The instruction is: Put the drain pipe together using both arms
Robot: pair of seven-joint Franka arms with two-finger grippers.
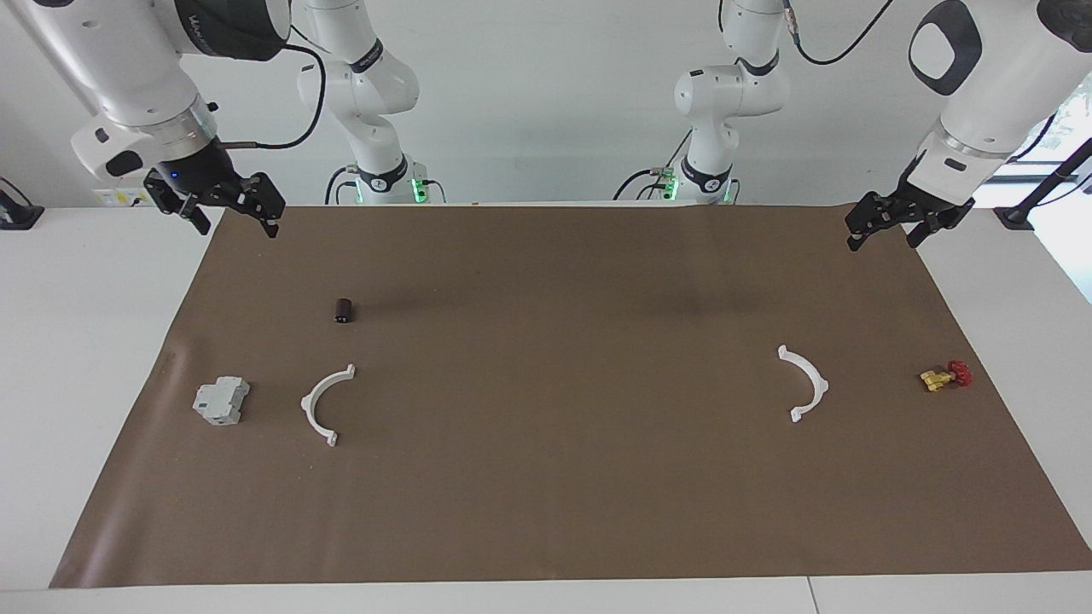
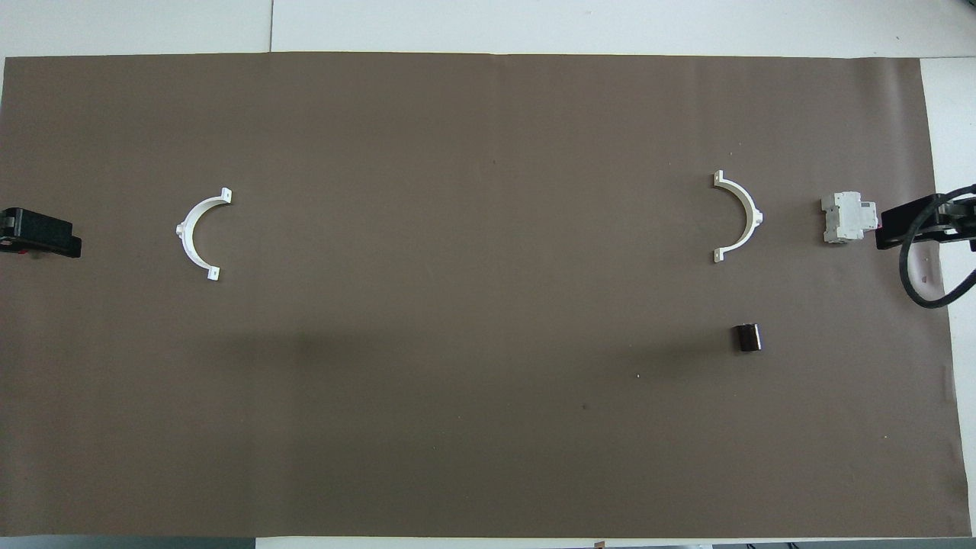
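Note:
Two white half-rings of the drain pipe lie apart on the brown mat. One half-ring (image 1: pixel 308 402) (image 2: pixel 757 217) is toward the right arm's end, the other half-ring (image 1: pixel 823 385) (image 2: pixel 183 230) toward the left arm's end. Their open sides face each other across the mat's middle. My right gripper (image 1: pixel 236 226) (image 2: pixel 915 225) hangs open and empty over the mat's edge at its own end. My left gripper (image 1: pixel 883 241) (image 2: pixel 38 232) hangs open and empty over the mat's edge at its end. Both are raised, away from the half-rings.
A grey blocky part (image 1: pixel 221 401) (image 2: pixel 842 217) lies beside the half-ring at the right arm's end. A small dark cylinder (image 1: pixel 344 309) (image 2: pixel 747 337) lies nearer to the robots than that ring. A small red and yellow piece (image 1: pixel 945 376) lies at the left arm's end.

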